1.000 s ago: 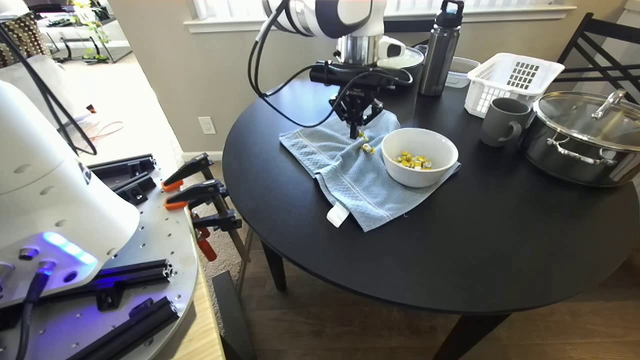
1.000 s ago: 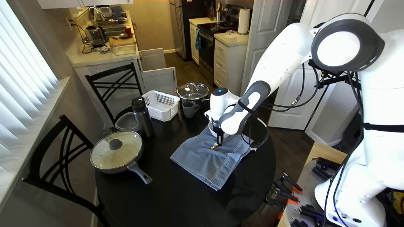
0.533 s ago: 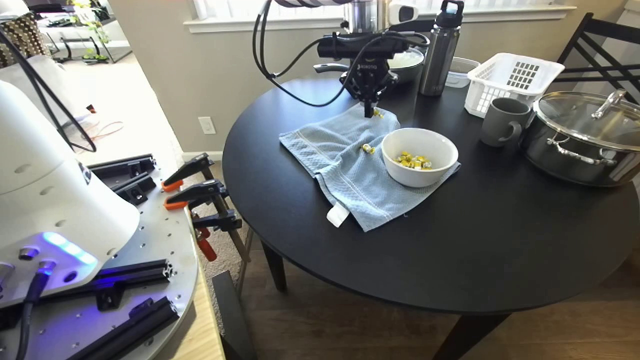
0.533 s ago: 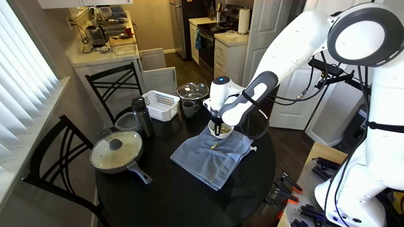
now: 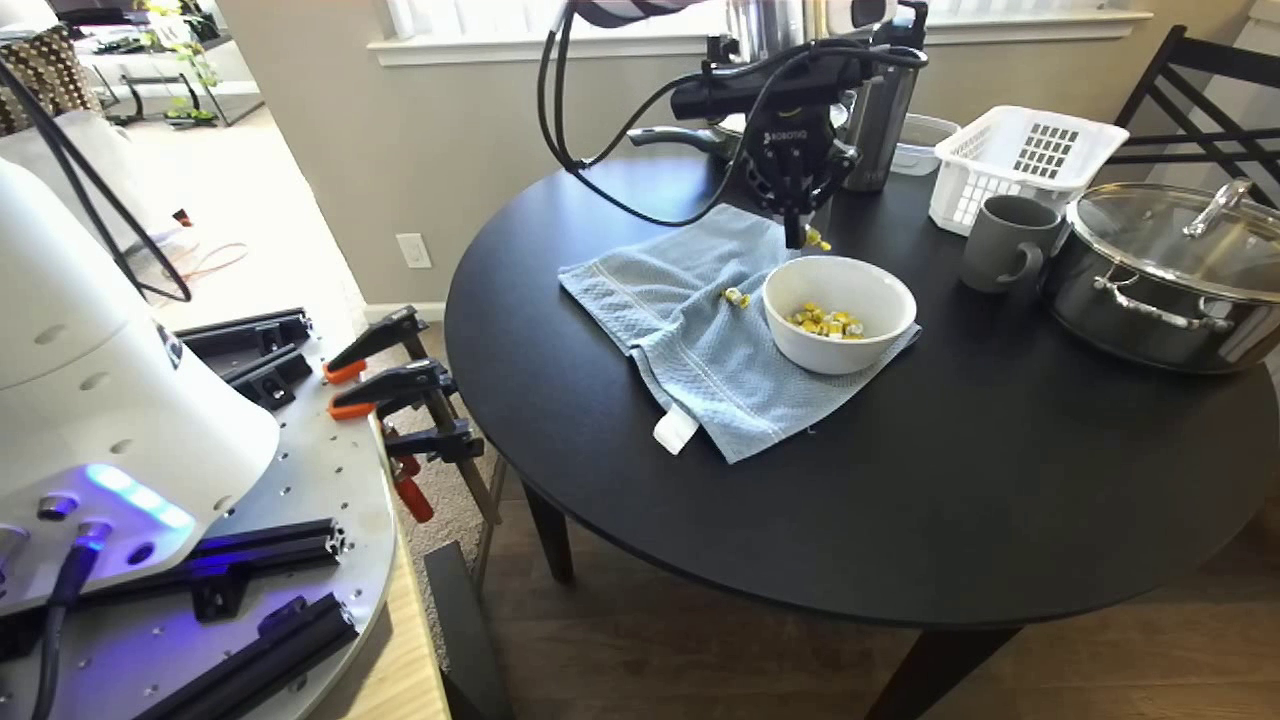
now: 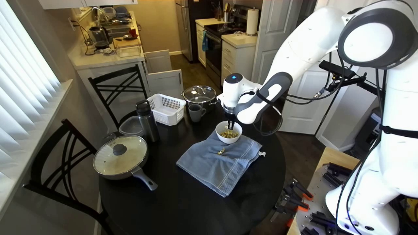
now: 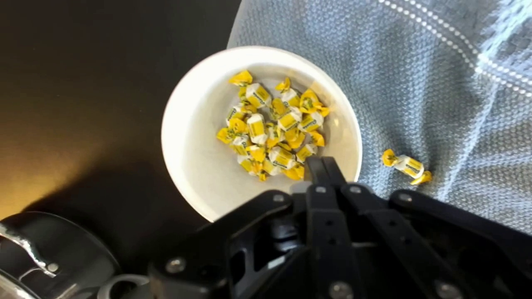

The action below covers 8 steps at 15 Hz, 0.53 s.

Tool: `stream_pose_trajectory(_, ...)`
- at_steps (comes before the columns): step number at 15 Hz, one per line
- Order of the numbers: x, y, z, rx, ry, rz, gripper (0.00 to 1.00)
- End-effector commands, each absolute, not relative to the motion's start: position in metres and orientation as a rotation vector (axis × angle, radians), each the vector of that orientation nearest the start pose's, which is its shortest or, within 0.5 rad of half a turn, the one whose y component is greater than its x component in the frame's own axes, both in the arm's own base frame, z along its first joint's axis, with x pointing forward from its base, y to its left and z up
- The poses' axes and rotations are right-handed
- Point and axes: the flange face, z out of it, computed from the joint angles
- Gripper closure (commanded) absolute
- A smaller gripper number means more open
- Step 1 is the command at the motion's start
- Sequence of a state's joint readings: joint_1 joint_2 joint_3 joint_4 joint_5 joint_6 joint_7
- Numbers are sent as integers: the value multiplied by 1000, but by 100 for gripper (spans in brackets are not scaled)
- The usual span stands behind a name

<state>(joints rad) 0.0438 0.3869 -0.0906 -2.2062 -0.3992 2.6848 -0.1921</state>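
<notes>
My gripper (image 5: pixel 794 238) hangs just above the far rim of the white bowl (image 5: pixel 835 357), its fingers together. A yellow-and-white wrapped candy (image 5: pixel 815 239) sticks out beside the fingertips and has travelled with them. In the wrist view the fingertips (image 7: pixel 319 166) overlap the inside of the bowl, and the held candy cannot be made out there. Several similar candies (image 7: pixel 274 137) lie in the bowl. One loose candy (image 7: pixel 409 167) rests on the blue towel (image 7: pixel 415 104), a little away from the bowl. The bowl stands on a corner of that towel.
On the dark round table (image 5: pixel 980 480) stand a grey mug (image 5: pixel 1010 243), a lidded pot (image 5: pixel 1160 285), a white basket (image 5: pixel 975 190) and a steel bottle (image 6: pixel 148 122). A lidded pan (image 6: pixel 120 156) sits farther along, its handle over the table.
The gripper has risen from the towel and moved across to the bowl, carrying one candy. The other candy on the towel has stayed put.
</notes>
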Motion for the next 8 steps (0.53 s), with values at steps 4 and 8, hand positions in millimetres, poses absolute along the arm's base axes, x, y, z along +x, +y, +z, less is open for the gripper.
stream_pose_trajectory(4, 562, -24, 205, -3294, -803, -180, 56)
stream_pose_trajectory(8, 558, -6, 204, -3213, -883, -218, 30)
